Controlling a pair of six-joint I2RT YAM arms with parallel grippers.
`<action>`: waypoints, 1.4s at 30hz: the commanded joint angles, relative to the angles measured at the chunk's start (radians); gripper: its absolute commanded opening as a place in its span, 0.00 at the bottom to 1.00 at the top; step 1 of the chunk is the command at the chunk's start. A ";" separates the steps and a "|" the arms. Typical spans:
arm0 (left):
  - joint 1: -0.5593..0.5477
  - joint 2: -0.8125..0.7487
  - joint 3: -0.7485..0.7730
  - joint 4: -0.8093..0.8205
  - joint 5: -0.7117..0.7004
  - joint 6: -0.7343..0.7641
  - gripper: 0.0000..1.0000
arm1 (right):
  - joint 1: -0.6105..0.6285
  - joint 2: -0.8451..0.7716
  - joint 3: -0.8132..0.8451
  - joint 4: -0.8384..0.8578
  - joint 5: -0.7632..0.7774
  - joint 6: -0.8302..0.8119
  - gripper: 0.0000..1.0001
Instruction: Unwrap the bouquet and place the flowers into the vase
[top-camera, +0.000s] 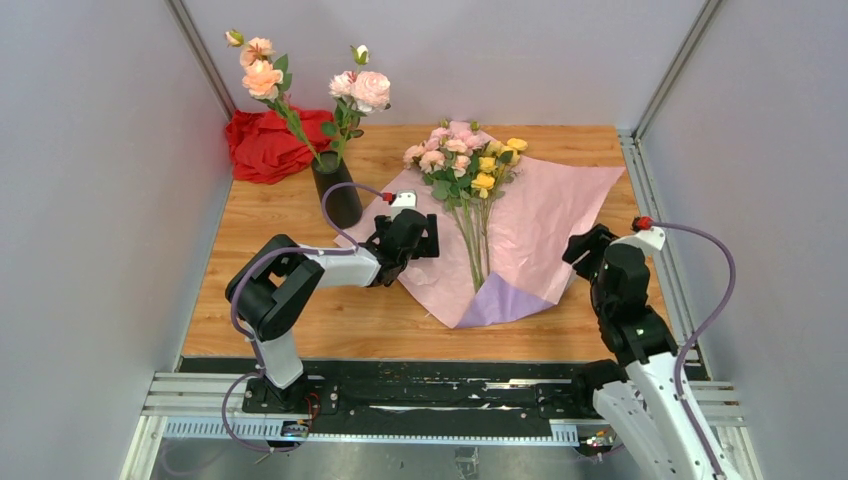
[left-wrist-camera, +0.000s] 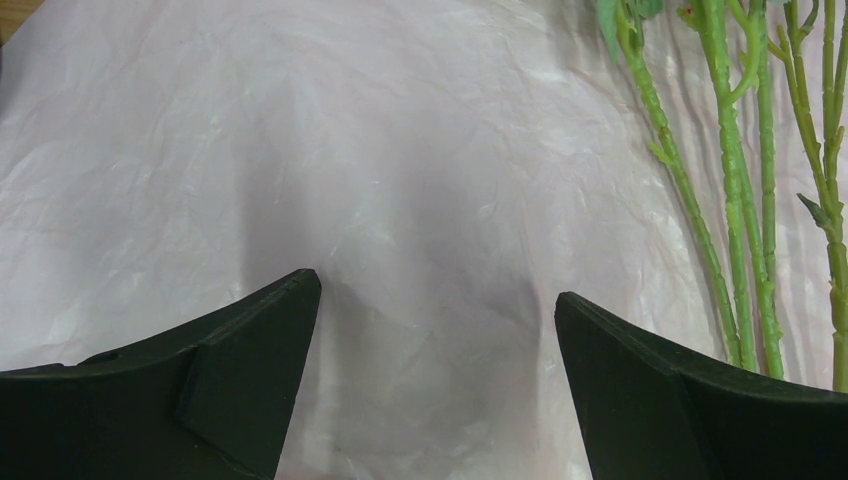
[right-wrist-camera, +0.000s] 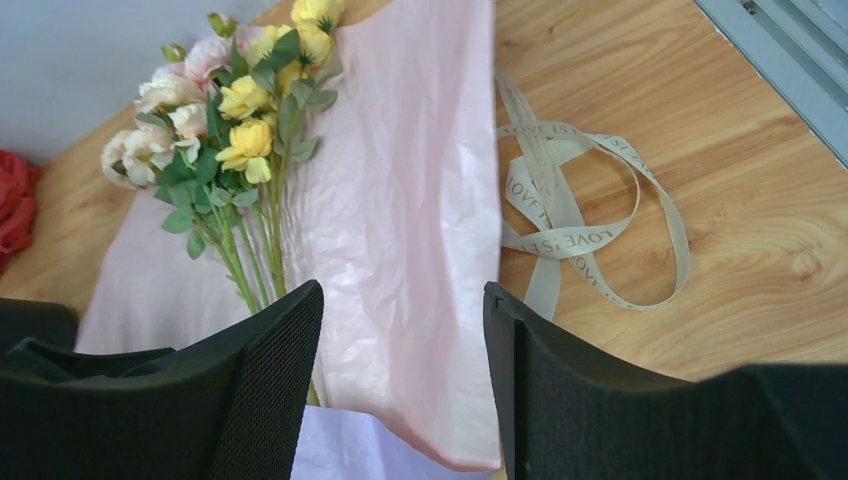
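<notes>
The bouquet's paper (top-camera: 545, 215) lies spread flat on the table, pink side up, with a lilac corner (top-camera: 495, 300) folded over at the front. The flowers (top-camera: 470, 160), small pink and yellow roses on thin green stems (left-wrist-camera: 735, 200), rest on the middle of the sheet. The black vase (top-camera: 338, 195) stands to the left of the sheet. My left gripper (top-camera: 430, 238) hovers open over the sheet's left part, the stems just to its right. My right gripper (top-camera: 582, 248) is open above the sheet's right edge (right-wrist-camera: 400, 200), holding nothing.
Two taller peach and pink roses (top-camera: 262, 75) stand in the vase. A red cloth (top-camera: 265, 145) is bunched in the back left corner. A loose cream ribbon (right-wrist-camera: 580, 215) lies on the wood right of the sheet. Grey walls enclose the table.
</notes>
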 joint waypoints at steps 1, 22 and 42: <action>0.003 -0.033 -0.017 0.036 0.003 0.015 1.00 | -0.001 -0.094 -0.052 -0.031 0.054 0.007 0.62; -0.035 -0.094 -0.100 0.183 0.052 0.093 1.00 | 0.176 0.617 0.165 0.096 -0.263 -0.205 0.62; -0.036 -0.108 -0.119 0.183 0.061 0.079 1.00 | 0.588 0.380 0.038 -0.203 -0.072 -0.068 0.63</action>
